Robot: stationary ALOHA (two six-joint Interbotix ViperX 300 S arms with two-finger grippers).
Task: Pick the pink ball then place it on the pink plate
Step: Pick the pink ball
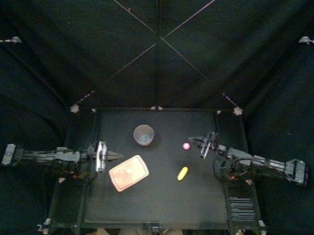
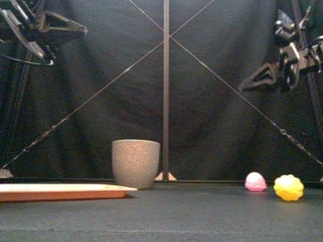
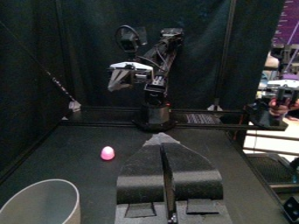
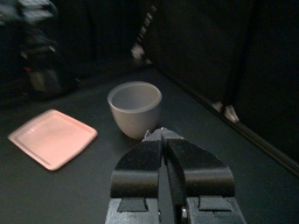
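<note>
The pink ball [image 1: 186,145] [image 2: 255,181] [image 3: 107,153] lies on the table right of middle, toward the back. The pink plate [image 1: 128,172] [image 2: 63,192] [image 4: 52,136] lies flat at the left centre. My right gripper [image 1: 207,144] [image 4: 163,133] hangs raised just right of the ball, with its jaws shut and nothing in them. My left gripper [image 1: 105,156] [image 3: 165,140] is also shut and raised, beside the plate's left back corner. The right wrist view does not show the ball.
A tall grey speckled cup [image 1: 143,136] [image 2: 135,163] [image 4: 135,107] [image 3: 41,203] stands upright behind the plate, left of the ball. A yellow toy [image 1: 183,173] [image 2: 289,187] lies in front of the ball, right of the plate.
</note>
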